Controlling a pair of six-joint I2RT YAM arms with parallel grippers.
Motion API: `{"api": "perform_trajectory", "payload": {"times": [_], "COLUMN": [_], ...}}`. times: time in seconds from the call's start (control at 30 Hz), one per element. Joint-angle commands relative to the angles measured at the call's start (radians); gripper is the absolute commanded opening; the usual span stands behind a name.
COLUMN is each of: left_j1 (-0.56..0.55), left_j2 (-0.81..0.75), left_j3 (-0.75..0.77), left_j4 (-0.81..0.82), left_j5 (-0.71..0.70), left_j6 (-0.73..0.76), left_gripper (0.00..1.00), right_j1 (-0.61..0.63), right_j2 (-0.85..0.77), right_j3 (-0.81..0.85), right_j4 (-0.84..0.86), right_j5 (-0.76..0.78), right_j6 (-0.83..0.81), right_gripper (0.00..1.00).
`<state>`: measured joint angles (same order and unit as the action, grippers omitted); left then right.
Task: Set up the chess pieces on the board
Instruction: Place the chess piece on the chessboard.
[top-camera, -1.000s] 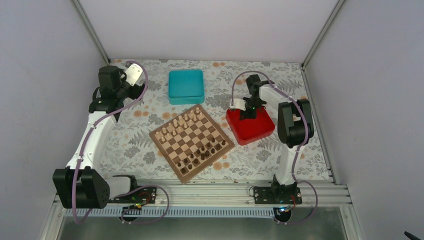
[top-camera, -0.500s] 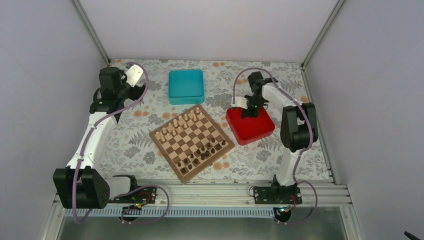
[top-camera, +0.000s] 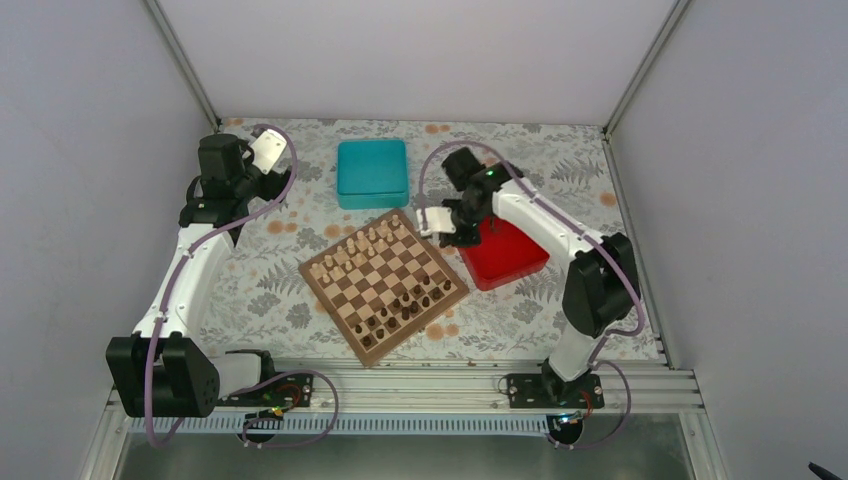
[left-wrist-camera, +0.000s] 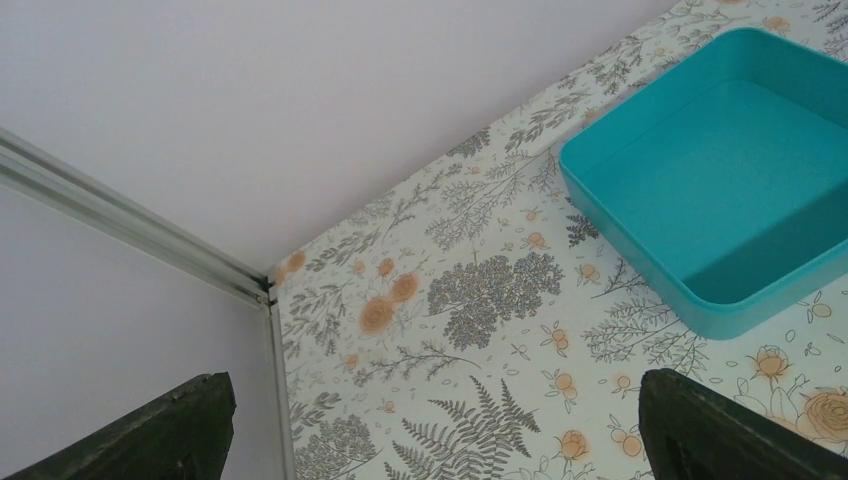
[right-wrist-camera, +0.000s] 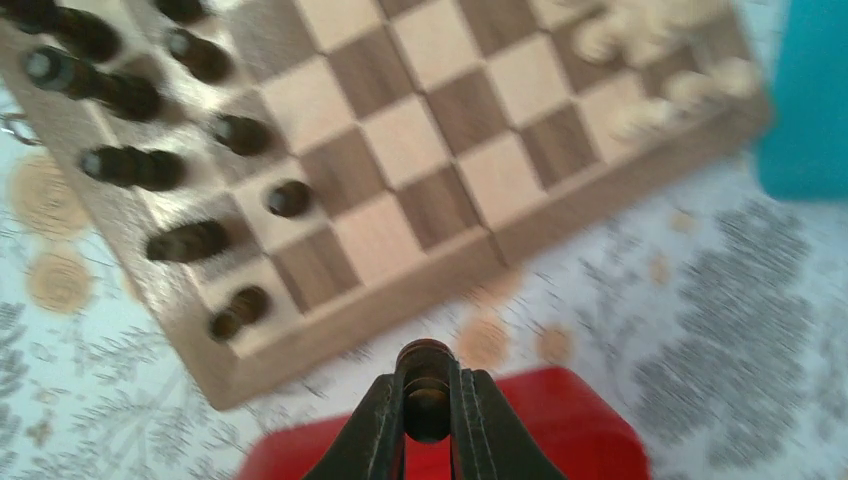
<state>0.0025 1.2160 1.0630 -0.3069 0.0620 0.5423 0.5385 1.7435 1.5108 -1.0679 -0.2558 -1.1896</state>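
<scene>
Since the earlier frame the right gripper (right-wrist-camera: 427, 405) has swung left, off the middle of the red square plastic tray (top-camera: 515, 255) to the tray's edge nearest the board. The left arm has kept its place.

An aluminium rail (top-camera: 400, 385) at the near edge carries both arm bases. Past it lies a pale tablecloth (top-camera: 270, 290) printed with grey ferns and orange flowers, closed in by plain pale walls (top-camera: 400, 50) with aluminium struts (top-camera: 185, 65) in the corners.

The right fingers (right-wrist-camera: 378, 430) are clenched on a small dark brown wooden chess piece (right-wrist-camera: 426, 385), held upright with its rounded head just above the tips. Under the fingers is the tray's red rim. Just past them comes a strip of cloth, then the square wooden chessboard (right-wrist-camera: 430, 280) of tan and brown squares. The other dark chess pieces (right-wrist-camera: 150, 165) stand on the board ahead and left of the fingertips, crowded along one edge. The pale beige pieces (right-wrist-camera: 650, 80), blurred, stand far ahead to the right.

The left gripper (left-wrist-camera: 435, 400) is released, its fingers wide apart over bare cloth. A teal square plastic box (left-wrist-camera: 720, 200) sits ahead and right of them, apart from both.
</scene>
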Motion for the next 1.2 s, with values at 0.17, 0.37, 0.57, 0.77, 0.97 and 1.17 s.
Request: {"api": "perform_trajectory", "payload": {"times": [0.17, 0.37, 0.57, 0.77, 0.97, 1.17], "left_j1": [0.001, 0.001, 0.0, 0.001, 0.001, 0.0], "left_j2": [-0.019, -0.02, -0.02, -0.026, -0.029, -0.026], "left_j3": [-0.001, -0.006, -0.006, -0.009, -0.011, -0.008], "left_j4": [0.03, 0.032, 0.03, 0.028, 0.026, 0.026], "left_j5": [0.007, 0.01, 0.011, 0.009, 0.01, 0.014], "left_j6": [0.004, 0.002, 0.001, 0.002, 0.002, 0.001], "left_gripper": [1.0, 1.0, 1.0, 1.0, 1.0, 1.0], "right_j1": [0.127, 0.133, 0.133, 0.132, 0.129, 0.127], "right_j2": [0.019, 0.02, 0.024, 0.034, 0.049, 0.05], "right_j3": [-0.152, -0.209, -0.256, -0.255, -0.247, -0.245], "right_j4": [0.061, 0.094, 0.152, 0.187, 0.189, 0.175], "right_j5": [-0.02, -0.017, -0.004, 0.0, 0.016, 0.012], "right_j6": [0.093, 0.103, 0.111, 0.116, 0.115, 0.113], "right_gripper": [0.08, 0.08, 0.09, 0.09, 0.09, 0.09]}}
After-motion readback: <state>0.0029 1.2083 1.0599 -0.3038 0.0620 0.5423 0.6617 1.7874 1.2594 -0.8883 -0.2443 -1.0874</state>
